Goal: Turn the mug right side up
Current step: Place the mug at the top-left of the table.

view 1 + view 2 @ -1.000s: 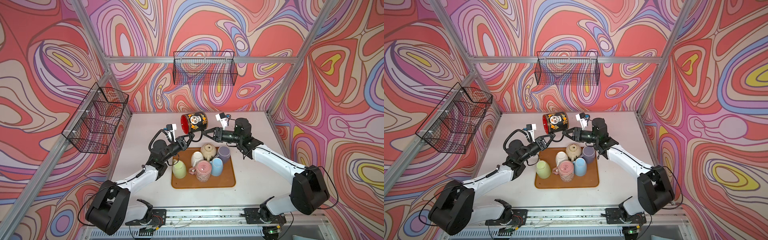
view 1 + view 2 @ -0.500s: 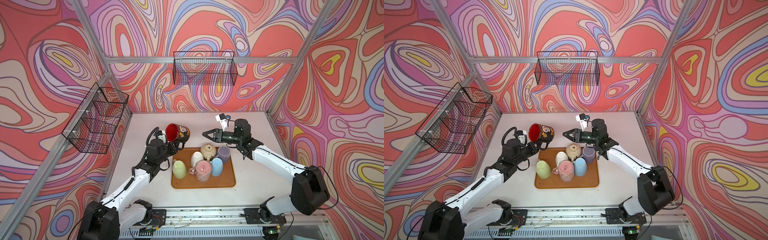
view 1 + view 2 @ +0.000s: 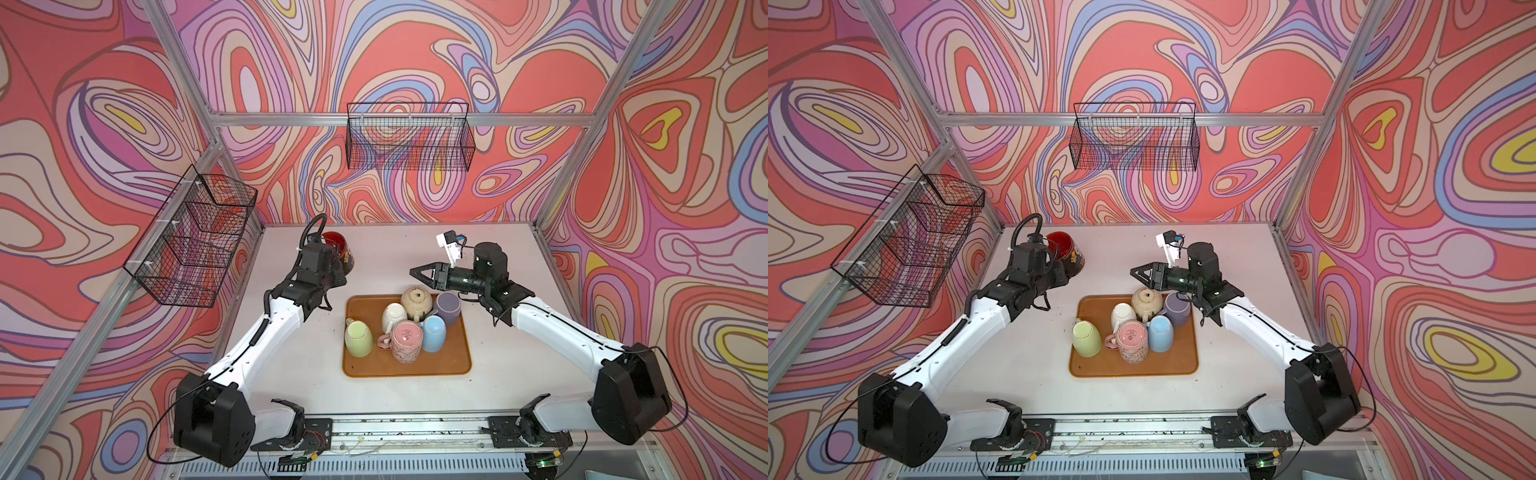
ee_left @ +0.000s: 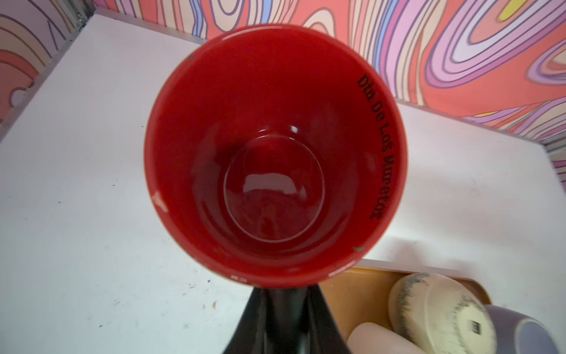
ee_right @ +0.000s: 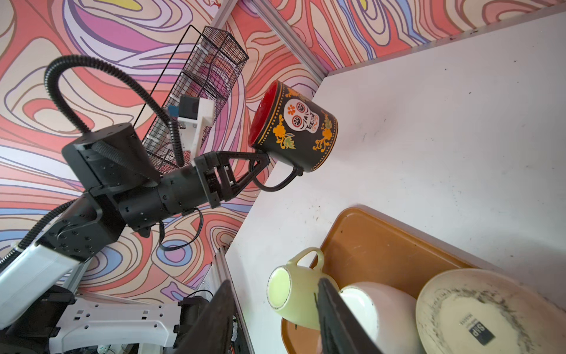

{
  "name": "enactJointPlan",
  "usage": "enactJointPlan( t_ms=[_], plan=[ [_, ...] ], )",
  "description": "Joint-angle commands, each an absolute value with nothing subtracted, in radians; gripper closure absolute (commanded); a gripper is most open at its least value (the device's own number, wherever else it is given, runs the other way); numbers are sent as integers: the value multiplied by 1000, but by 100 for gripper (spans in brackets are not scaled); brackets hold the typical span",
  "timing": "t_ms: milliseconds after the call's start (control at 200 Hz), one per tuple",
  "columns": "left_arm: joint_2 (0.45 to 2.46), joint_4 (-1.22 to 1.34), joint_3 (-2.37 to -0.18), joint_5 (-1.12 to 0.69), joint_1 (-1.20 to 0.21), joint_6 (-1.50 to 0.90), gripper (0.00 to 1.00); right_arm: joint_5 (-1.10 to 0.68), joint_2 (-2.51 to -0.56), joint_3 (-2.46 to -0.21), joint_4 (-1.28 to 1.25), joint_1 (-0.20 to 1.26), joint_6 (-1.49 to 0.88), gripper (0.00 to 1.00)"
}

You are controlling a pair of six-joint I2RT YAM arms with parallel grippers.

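The mug (image 3: 340, 248) is black with a painted skull and a red inside. My left gripper (image 5: 264, 157) is shut on its handle near the rim and holds it tilted above the table's far left, apart from the tray. The left wrist view looks straight into the mug's red mouth (image 4: 275, 153), with the gripper (image 4: 280, 291) under the rim. In both top views the red opening faces up and away (image 3: 1064, 248). My right gripper (image 3: 416, 272) hangs open and empty over the tray's far edge, well to the right of the mug (image 5: 297, 125).
An orange tray (image 3: 415, 370) in the middle of the table holds several upside-down mugs: green (image 3: 358, 338), pink (image 3: 405, 340), blue (image 3: 433, 332), purple (image 3: 448, 305), cream (image 3: 417, 301), white (image 3: 394, 316). Wire baskets hang on the back wall (image 3: 409, 141) and the left wall (image 3: 191, 241).
A second ago both grippers met at the mug above the tray's far edge. The right one let go; the left arm carried the mug leftward and turned its red opening upward.
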State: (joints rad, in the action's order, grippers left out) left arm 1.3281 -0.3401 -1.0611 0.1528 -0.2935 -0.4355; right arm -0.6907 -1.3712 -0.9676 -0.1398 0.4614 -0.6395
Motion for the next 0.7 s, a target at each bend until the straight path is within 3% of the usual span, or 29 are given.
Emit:
enactJointPlan(
  t_ms=[0,250,696],
  plan=[
    [1371,-280,-1141,247,-272,-343,100,-665,-1336,-942,-115,467,-598,54],
    [1477,-179,-1169,272,-217,-286,100,-664,-1310,-915,-104,467,-576,54],
    [1610,109,-1113,-12,-68,-202,100,-703,-1326,-874,-158,467,-595,55]
  ],
)
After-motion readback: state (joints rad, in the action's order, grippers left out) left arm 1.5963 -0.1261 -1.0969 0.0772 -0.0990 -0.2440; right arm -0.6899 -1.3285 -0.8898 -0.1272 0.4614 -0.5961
